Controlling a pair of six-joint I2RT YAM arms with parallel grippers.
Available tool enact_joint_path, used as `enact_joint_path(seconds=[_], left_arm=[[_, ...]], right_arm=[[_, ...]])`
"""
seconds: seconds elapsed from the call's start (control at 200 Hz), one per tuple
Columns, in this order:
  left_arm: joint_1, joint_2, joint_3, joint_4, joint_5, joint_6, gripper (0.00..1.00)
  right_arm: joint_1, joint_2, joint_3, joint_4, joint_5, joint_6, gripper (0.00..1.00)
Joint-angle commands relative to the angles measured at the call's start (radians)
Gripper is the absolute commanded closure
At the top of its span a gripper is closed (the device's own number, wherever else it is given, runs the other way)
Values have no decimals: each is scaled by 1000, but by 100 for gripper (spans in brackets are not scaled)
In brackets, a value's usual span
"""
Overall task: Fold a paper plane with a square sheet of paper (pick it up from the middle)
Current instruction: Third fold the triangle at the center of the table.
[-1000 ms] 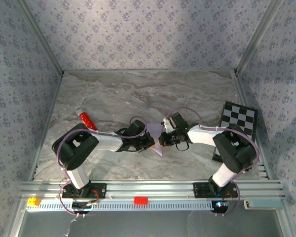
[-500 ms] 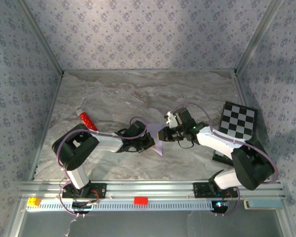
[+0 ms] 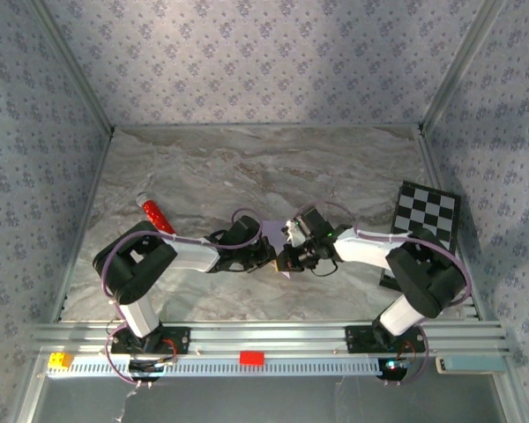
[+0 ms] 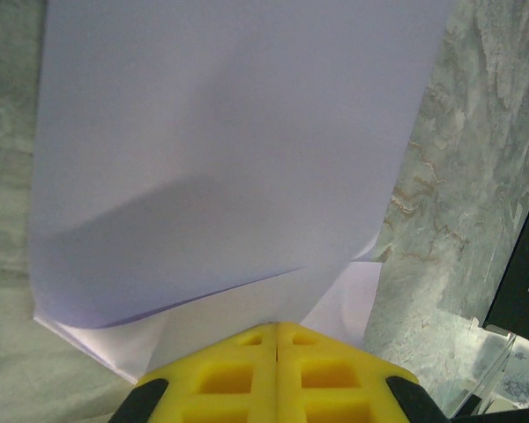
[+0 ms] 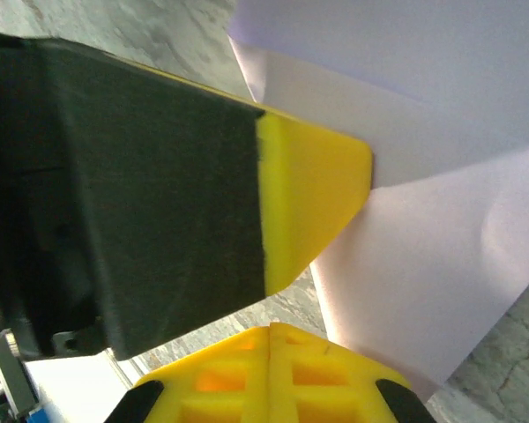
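Patterned blue walls (image 3: 247, 53), marble tabletop (image 3: 247, 167)

The left arm (image 3: 172, 251) and the right arm (image 3: 379, 247) have black joints and white links. Thin cables (image 3: 115, 256), purple I think, loop along them. The fingers (image 4: 220, 379) are yellow with square hollows.

Table (image 3: 247, 167) (paper (image 3: 273, 232), red cylinder (image 3: 155, 214), checkered board (image 3: 428, 211)).
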Motion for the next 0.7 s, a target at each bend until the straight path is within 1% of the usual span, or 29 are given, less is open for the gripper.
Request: enact_joint_path(seconds=[0.0, 0.435, 0.465, 0.695], left_arm=[[-12, 8, -23, -38, -29, -4, 94], [-12, -1, -32, -33, -32, -9, 94], [-12, -1, -31, -31, -32, -9, 95], [-12, -3, -38, -29, -32, -9, 94]], right_arm=[[6, 24, 17, -30, -1, 3, 99], [14, 11, -63, -3, -30, 41, 99], [15, 9, -65, -1, -27, 66, 99], [5, -34, -18, -15, -34, 82, 98]])
